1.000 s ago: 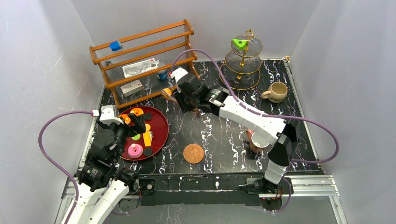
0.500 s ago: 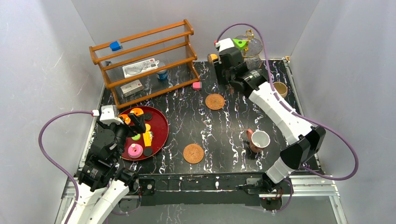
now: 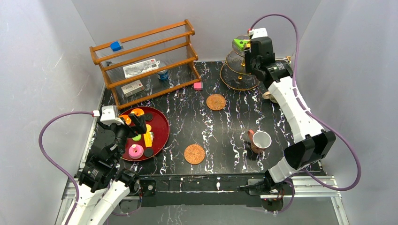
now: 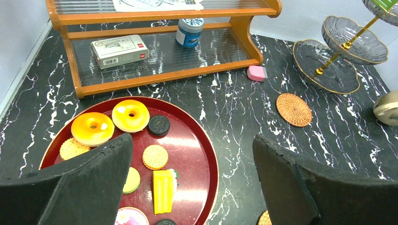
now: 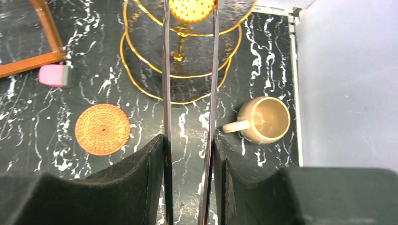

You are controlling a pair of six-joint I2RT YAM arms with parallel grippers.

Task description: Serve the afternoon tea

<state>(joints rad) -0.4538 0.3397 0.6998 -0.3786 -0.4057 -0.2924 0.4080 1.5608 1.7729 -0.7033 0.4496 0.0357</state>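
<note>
My right gripper [image 5: 187,140] is shut on a pair of metal tongs [image 5: 165,93]. The tongs' tips pinch an orange cookie [image 5: 192,9] above the glass tiered stand [image 5: 141,42]. A green wedge [image 3: 241,44] lies on the stand's top tier. My left gripper [image 4: 191,139] hangs open over the red tray [image 4: 213,159], which holds orange donuts [image 4: 92,127], a cookie [image 4: 155,156], a yellow piece [image 4: 163,190], a black disc [image 4: 159,125] and a pink donut [image 3: 136,151]. The beige mug [image 5: 265,119] stands right of the stand. The pinkish-brown cup [image 3: 259,140] sits near the front right.
One woven coaster [image 3: 216,101] lies mid-table and another [image 3: 194,153] near the front edge. A wooden shelf [image 3: 145,65] at the back left holds white boxes, a blue can and a blue cube. A pink block [image 3: 198,86] lies beside it.
My right arm has swung from in front of the shelf to the tiered stand at the back right, carrying the tongs and cookie. The left arm has stayed still.
</note>
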